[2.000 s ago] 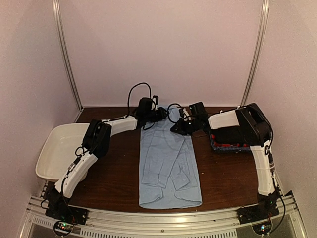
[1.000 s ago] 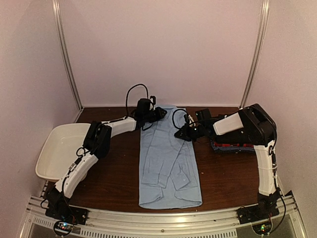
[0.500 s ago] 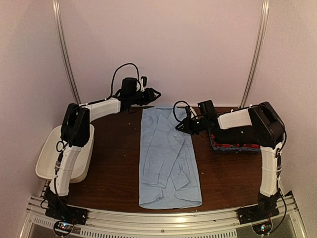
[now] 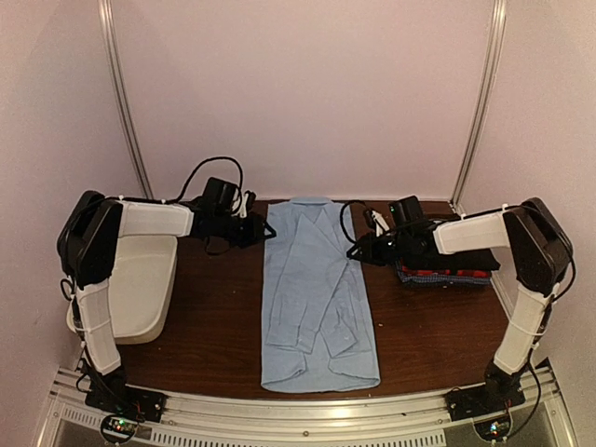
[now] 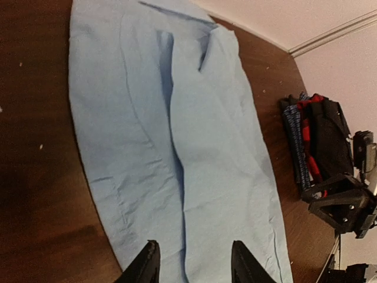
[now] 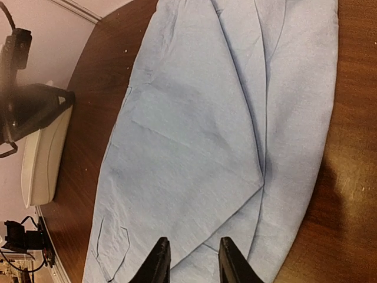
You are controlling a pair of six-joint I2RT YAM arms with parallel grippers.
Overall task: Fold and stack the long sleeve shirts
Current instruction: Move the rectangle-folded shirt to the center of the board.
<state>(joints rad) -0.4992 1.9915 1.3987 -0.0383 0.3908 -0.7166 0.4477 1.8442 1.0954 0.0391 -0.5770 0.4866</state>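
Observation:
A light blue collared shirt (image 4: 312, 298) lies flat and lengthwise down the middle of the table, sleeves folded in, collar at the far end. My left gripper (image 4: 261, 230) hovers beside its upper left edge, open, with nothing between its fingers (image 5: 147, 265). My right gripper (image 4: 357, 251) sits at the shirt's upper right edge, also open and empty. In the left wrist view the shirt (image 5: 177, 147) fills about half the frame under the open left gripper (image 5: 194, 268). In the right wrist view the shirt (image 6: 224, 118) lies beneath the open right gripper (image 6: 193, 262). Folded shirts in black, red and blue check form a stack (image 4: 447, 272) at the right.
A white tub (image 4: 140, 279) stands on the table's left side, under the left arm, and also shows in the right wrist view (image 6: 44, 159). The stack (image 5: 312, 141) lies close behind the right gripper. Bare brown table (image 4: 214, 317) flanks the shirt.
Both grippers have opened and let go of the shirt's collar end, which now lies flat about where it was before. The left arm swung out to the left; the right arm drew back to the right.

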